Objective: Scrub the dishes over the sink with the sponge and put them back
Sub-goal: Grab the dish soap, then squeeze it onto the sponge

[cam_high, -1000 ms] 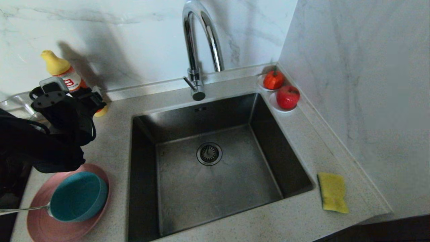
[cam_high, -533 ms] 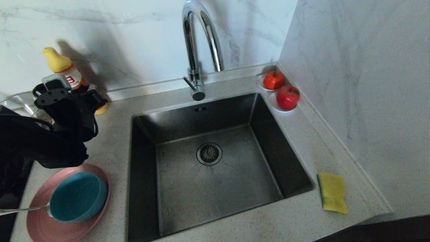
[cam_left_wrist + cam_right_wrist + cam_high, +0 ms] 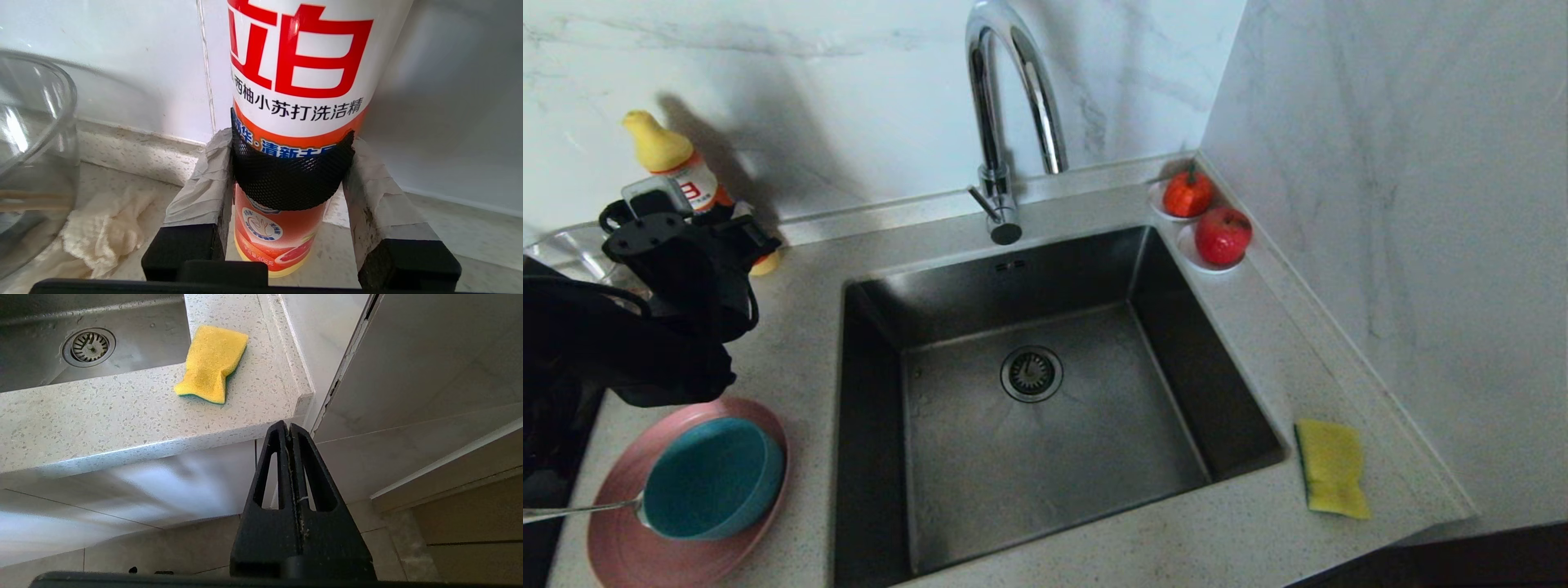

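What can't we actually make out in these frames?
- Bottle cap and top: cut off by the left wrist view's upper edge.
- Bottle's lower body, head view: behind the left gripper, shut on it.
- Spoon handle end: past the head view's left edge.
- Plate far rim: under the left arm.
- Sponge green face: turned down, only an edge shows.

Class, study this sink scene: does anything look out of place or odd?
Yes. The left gripper is shut on the dish soap bottle, still standing on the counter, while the sponge lies untouched right of the sink.
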Controlling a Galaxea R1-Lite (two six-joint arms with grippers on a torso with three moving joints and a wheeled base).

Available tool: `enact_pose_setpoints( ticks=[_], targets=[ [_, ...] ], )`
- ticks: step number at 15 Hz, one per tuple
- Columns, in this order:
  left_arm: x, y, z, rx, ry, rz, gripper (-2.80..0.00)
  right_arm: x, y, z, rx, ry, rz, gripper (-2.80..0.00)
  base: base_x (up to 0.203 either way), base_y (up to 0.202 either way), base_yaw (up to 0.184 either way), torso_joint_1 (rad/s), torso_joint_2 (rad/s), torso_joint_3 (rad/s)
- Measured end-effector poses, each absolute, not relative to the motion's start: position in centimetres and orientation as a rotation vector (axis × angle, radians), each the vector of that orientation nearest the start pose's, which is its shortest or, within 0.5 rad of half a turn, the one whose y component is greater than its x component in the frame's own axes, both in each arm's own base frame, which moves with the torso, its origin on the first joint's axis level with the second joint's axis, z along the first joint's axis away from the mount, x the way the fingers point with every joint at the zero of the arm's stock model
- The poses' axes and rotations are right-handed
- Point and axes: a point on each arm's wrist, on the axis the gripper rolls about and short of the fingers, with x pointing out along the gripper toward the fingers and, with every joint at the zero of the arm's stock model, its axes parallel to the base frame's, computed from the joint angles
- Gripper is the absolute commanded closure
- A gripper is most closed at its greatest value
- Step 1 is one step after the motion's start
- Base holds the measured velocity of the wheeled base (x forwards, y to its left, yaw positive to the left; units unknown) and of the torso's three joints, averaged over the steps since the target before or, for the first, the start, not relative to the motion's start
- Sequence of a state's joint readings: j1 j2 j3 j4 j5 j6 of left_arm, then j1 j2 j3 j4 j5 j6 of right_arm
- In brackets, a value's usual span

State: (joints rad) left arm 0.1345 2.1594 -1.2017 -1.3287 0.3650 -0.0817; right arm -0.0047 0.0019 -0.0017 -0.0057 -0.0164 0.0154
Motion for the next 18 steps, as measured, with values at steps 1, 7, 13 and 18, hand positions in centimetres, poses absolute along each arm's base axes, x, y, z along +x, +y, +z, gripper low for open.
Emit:
enact_pose_setpoints(
  ticks=[1,7,13,18],
  targets=[
    [41.4,6.4,19.0,-0.123,-0.393,0.478,0.0,-2.3,0.0,7.7,0.016,-0.006,-0.021,0.0,0.0,0.0,0.0,0.0,0.0,0.0],
    [38.4,5.9,20.3,-0.119,-0.372,0.47,0.0,-2.3,0.0,7.7,0.015,-0.005,-0.021,0.0,0.0,0.0,0.0,0.0,0.0,0.0],
    [35.1,4.5,23.8,-0.111,-0.336,0.394,0.0,-2.3,0.0,7.7,0.015,-0.006,-0.021,0.0,0.0,0.0,0.0,0.0,0.0,0.0],
    [30.8,0.7,28.2,-0.102,-0.305,0.267,0.0,-2.3,0.0,7.7,0.015,-0.006,-0.021,0.0,0.0,0.0,0.0,0.0,0.0,0.0]
  ],
)
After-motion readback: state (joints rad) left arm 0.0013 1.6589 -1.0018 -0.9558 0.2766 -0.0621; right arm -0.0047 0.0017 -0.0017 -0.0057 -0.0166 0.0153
